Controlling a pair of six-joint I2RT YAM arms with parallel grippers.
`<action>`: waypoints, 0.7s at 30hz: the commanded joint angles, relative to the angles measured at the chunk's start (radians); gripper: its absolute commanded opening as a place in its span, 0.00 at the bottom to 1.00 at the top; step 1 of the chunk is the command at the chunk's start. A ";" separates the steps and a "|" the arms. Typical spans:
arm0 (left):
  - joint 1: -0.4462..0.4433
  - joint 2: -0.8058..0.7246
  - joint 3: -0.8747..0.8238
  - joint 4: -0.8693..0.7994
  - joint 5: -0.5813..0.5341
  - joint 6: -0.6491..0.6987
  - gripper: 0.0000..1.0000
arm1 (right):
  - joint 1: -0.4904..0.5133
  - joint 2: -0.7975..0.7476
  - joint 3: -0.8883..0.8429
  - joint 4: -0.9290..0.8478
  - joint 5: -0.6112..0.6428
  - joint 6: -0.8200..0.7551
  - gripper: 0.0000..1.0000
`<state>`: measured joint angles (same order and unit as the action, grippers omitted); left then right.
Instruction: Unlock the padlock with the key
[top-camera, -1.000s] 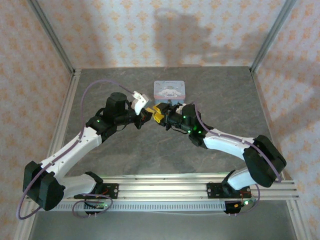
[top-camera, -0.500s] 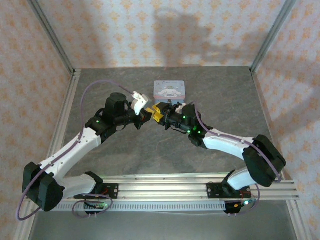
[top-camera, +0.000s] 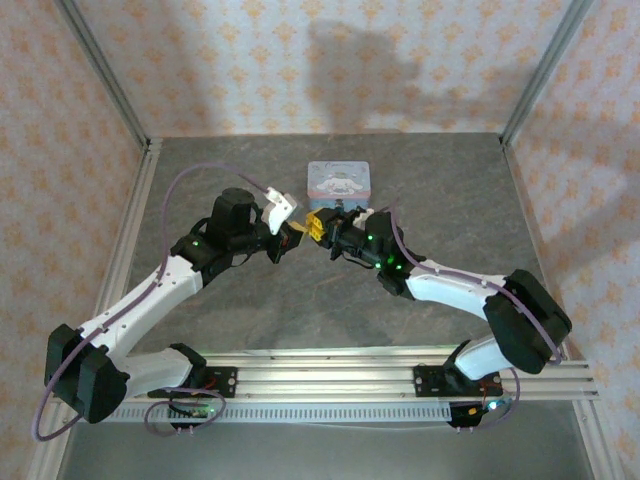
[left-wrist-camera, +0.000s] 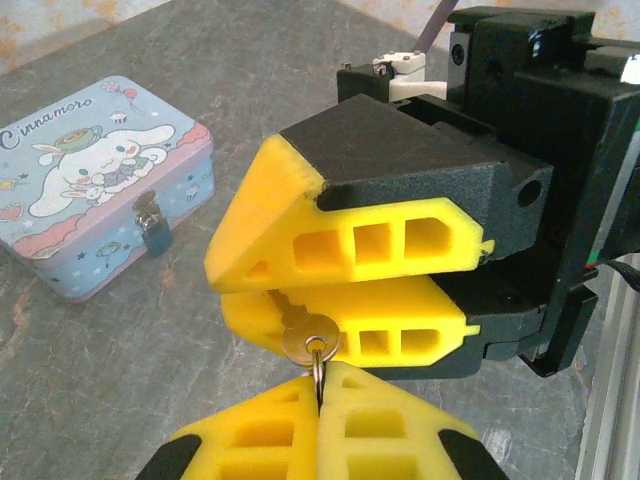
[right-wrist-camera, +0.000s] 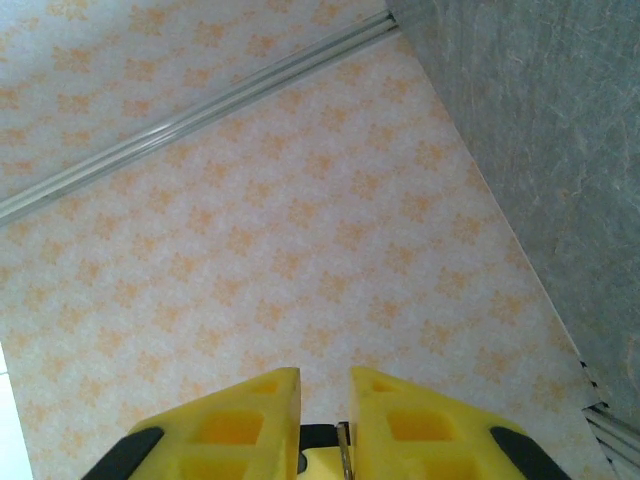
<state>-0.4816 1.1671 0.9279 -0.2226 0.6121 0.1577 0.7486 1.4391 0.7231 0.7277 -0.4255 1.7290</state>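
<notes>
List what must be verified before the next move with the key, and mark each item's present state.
1. Left pincer shut on the key ring: ok.
2. Key blade lies between the fingers of the right pincer: ok.
3. Right pincer clamped firmly on the key: cannot tell. The right wrist view shows a slit between its fingers, with a thin metal edge in it.
4. Padlock hangs at the front of the tin, shackle closed: ok.
5. Padlock keyhole faces a reachable side: cannot tell, too small.
6. Table between the pincers and the padlock free of obstacles: ok.
</notes>
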 joint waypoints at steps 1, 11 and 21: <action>0.003 -0.018 -0.008 -0.017 -0.004 0.016 0.00 | 0.006 -0.012 -0.010 0.064 0.010 -0.002 0.15; 0.003 -0.021 0.000 -0.053 0.003 0.020 0.00 | 0.005 -0.041 -0.020 -0.041 0.032 -0.168 0.00; 0.091 0.004 0.035 -0.106 0.121 -0.262 0.47 | -0.022 -0.165 -0.005 -0.206 0.064 -0.673 0.00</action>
<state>-0.4171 1.1660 0.9287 -0.3004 0.6563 0.0277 0.7357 1.3262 0.6937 0.5991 -0.3836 1.3018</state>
